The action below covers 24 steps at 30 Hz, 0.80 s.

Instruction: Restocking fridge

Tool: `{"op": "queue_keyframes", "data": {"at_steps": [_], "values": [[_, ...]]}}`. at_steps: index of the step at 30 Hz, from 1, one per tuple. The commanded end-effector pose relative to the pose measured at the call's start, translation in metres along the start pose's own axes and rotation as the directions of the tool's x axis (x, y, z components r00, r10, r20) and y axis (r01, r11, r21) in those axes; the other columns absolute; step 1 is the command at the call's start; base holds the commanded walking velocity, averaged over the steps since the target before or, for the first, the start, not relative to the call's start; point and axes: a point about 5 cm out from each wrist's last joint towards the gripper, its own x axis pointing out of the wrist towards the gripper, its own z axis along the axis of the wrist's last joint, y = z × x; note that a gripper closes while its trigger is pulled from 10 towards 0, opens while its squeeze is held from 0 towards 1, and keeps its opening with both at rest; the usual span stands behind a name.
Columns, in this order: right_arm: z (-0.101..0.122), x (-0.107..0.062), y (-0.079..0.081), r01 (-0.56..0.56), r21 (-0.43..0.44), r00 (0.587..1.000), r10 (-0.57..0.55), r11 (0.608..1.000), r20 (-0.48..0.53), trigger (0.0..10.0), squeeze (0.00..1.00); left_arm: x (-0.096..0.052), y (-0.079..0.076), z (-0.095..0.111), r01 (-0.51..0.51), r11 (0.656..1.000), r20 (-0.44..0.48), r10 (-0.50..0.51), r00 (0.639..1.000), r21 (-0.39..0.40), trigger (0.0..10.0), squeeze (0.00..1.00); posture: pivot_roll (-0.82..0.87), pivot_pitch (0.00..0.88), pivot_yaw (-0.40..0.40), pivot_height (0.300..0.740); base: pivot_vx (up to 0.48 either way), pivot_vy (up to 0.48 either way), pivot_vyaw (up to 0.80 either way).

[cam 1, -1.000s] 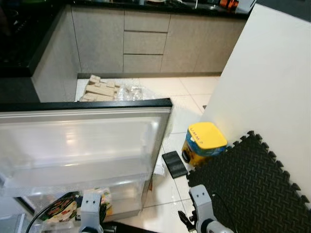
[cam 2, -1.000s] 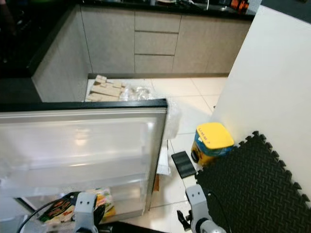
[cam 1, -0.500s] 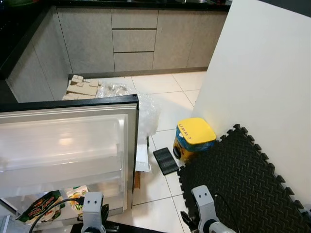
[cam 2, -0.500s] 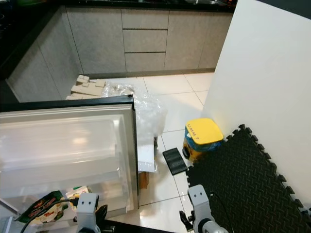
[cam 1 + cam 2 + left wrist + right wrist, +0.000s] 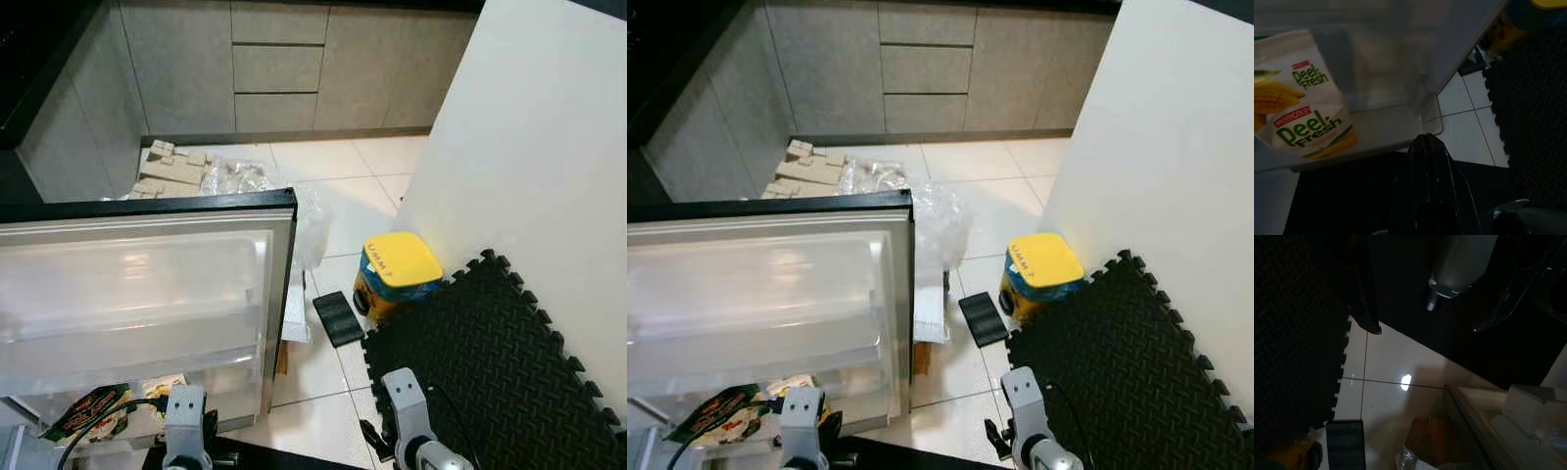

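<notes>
You are standing over the open fridge door (image 5: 147, 294), which stands upright in front of you so its clear shelves face you and can be reached from above. In the lowest door shelf (image 5: 127, 406) lie food packets (image 5: 88, 416), and your left wrist view shows one of them, a Peel Fresh juice carton (image 5: 1300, 112), resting against the shelf wall, so the stock is already partly in the door. Your left gripper (image 5: 1427, 147) hangs low beside that shelf with its fingers pressed together and holding nothing. Your right gripper (image 5: 1364, 298) is moving over the tiled floor (image 5: 323, 166) at the edge of the black foam mat (image 5: 490, 343); I cannot tell whether its fingers are apart. A yellow-lidded tub (image 5: 397, 274) sits on the floor near the mat, beside a small dark pad (image 5: 338, 318), and may be the next thing to fetch.
</notes>
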Motion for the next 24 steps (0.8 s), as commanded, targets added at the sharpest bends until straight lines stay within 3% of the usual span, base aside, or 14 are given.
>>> {"op": "queue_keyframes", "data": {"at_steps": [1,22,24], "values": [[-0.0036,-0.0012,0.0005,-0.001,-0.002,1.0,0.001,1.0,-0.013,10.0,0.0,-0.0031,-0.0006,-0.007,-0.007,1.0,-0.033,0.006,0.999,-0.013,10.0,0.0,-0.05,0.033,-0.097,0.713,-0.368,0.0,0.0],[-0.0054,-0.0033,-0.0035,0.007,0.006,1.0,-0.007,1.0,-0.012,10.0,0.0,-0.005,0.0031,-0.0107,-0.003,1.0,-0.065,0.003,0.998,-0.011,10.0,0.0,-0.06,0.031,-0.082,0.713,-0.393,0.0,0.0],[-0.0057,-0.0034,-0.0038,0.009,0.006,1.0,-0.009,1.0,-0.014,10.0,0.0,-0.0049,0.0034,-0.0111,-0.004,1.0,-0.072,0.003,0.997,-0.006,10.0,0.0,-0.06,0.029,-0.08,0.713,0.0,0.0,0.0]]}}
